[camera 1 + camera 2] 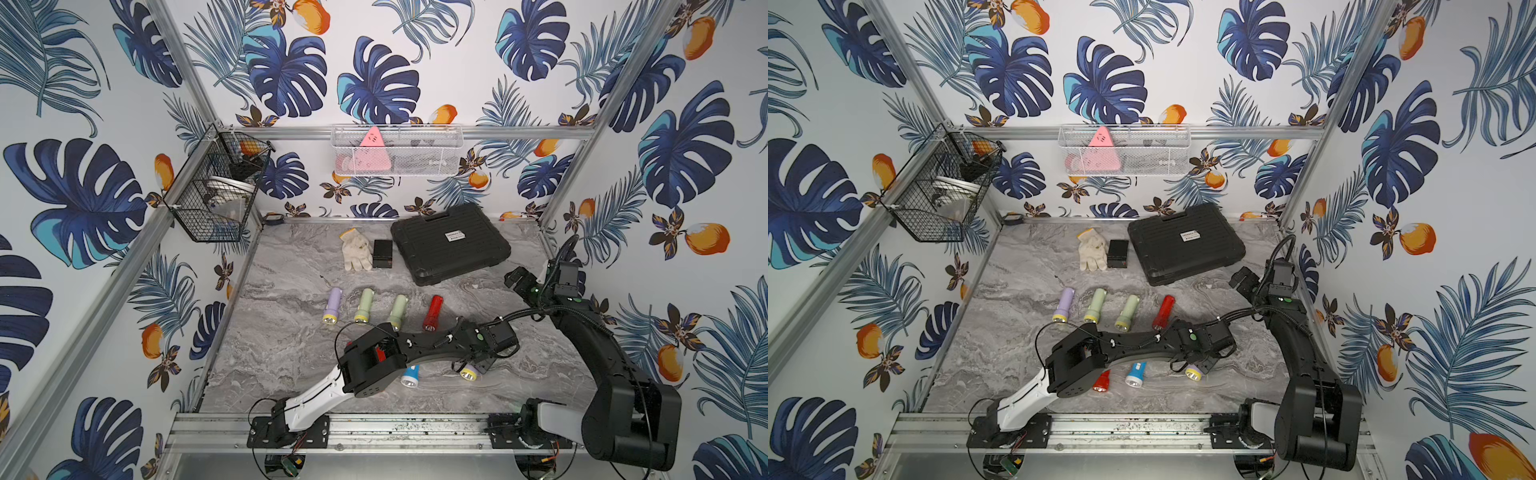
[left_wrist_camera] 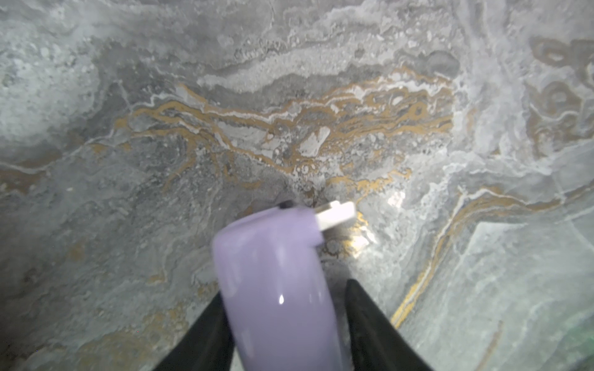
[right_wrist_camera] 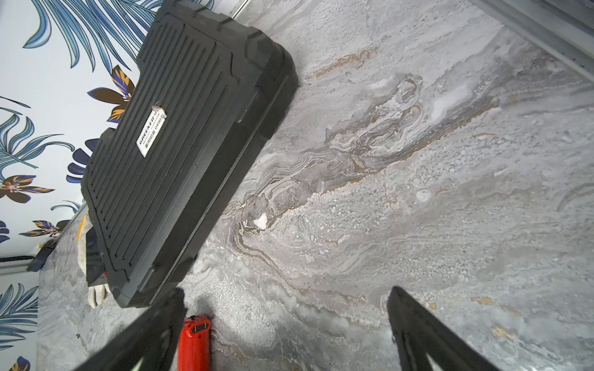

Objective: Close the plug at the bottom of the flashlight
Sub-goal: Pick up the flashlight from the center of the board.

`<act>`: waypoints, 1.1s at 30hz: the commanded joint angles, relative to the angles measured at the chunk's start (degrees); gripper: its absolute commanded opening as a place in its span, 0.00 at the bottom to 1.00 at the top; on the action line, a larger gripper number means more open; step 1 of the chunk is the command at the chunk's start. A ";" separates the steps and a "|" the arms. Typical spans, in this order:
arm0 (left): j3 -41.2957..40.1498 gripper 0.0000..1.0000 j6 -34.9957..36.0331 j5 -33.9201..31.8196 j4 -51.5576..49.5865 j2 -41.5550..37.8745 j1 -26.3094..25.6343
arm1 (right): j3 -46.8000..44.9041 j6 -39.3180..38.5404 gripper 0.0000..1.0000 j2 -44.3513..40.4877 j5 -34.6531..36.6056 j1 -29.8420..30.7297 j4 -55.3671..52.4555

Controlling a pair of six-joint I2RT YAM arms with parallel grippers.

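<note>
A purple flashlight [image 2: 276, 282] lies on the marble table [image 2: 160, 128], its yellow head showing in both top views [image 1: 468, 374] [image 1: 1192, 371]. Its white plug [image 2: 336, 213] sticks out sideways from the bottom end, folded open. My left gripper [image 2: 286, 289] straddles the purple body. One finger [image 2: 212, 327] touches it, and a narrow strip of table shows between the body and the other finger [image 2: 363, 314]. In both top views this gripper [image 1: 478, 365] [image 1: 1202, 365] is low over the flashlight. My right gripper [image 3: 287, 290] [image 1: 515, 278] is wide open and empty near the right wall.
Further flashlights lie in a row: purple [image 1: 333, 305], two green [image 1: 365, 305] [image 1: 397, 311], red [image 1: 433, 312] [image 3: 193, 343]. A blue one [image 1: 410, 376] and a red one [image 1: 1101, 381] lie by the left arm. A black case [image 1: 451, 241], glove [image 1: 356, 251] and small black box [image 1: 382, 253] sit behind.
</note>
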 commanded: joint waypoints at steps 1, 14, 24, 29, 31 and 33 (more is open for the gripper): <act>-1.11 0.45 1.49 1.20 -8.38 0.78 -0.19 | 0.39 0.45 1.00 0.22 -0.38 -0.01 1.69; -5.80 0.02 2.51 0.10 -0.62 -6.86 -0.19 | 2.14 0.89 1.00 1.50 -1.43 -0.19 1.45; -13.98 0.00 4.22 -1.78 7.11 -21.62 1.01 | 5.04 0.35 1.00 1.31 -4.98 -0.19 1.27; -22.29 0.00 4.05 -1.48 13.96 -30.81 2.71 | 6.16 -0.03 1.00 2.71 -11.44 -0.11 3.06; -25.30 0.00 3.54 0.47 16.56 -34.09 4.06 | 6.52 -0.29 1.00 3.21 -14.61 -0.03 3.92; -28.68 0.00 3.43 2.64 19.52 -37.32 5.42 | 7.22 -0.21 1.00 3.72 -17.06 0.37 4.30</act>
